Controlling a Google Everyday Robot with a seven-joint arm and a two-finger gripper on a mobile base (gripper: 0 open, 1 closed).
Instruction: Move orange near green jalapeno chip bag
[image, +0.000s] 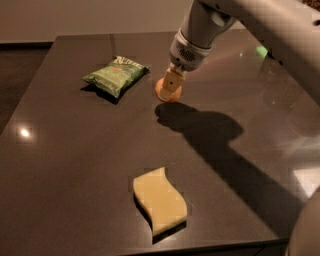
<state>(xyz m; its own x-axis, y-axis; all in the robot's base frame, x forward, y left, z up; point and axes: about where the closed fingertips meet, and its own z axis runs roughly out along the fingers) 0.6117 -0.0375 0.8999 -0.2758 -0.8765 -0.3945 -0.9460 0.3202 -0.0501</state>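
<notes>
The orange (163, 92) is a small round fruit held in my gripper (169, 88), whose pale fingers close around it from above. It sits at or just above the dark tabletop, a short way right of the green jalapeno chip bag (116, 75). The bag lies flat at the back left, its white lettering at the far end. A small gap separates the orange from the bag's right end. My arm reaches in from the upper right.
A pale yellow wavy-edged sponge (160, 200) lies near the table's front edge. The dark glossy table (65, 165) ends at the left and front. The arm's shadow falls across the right middle. Part of the robot body shows at the lower right corner.
</notes>
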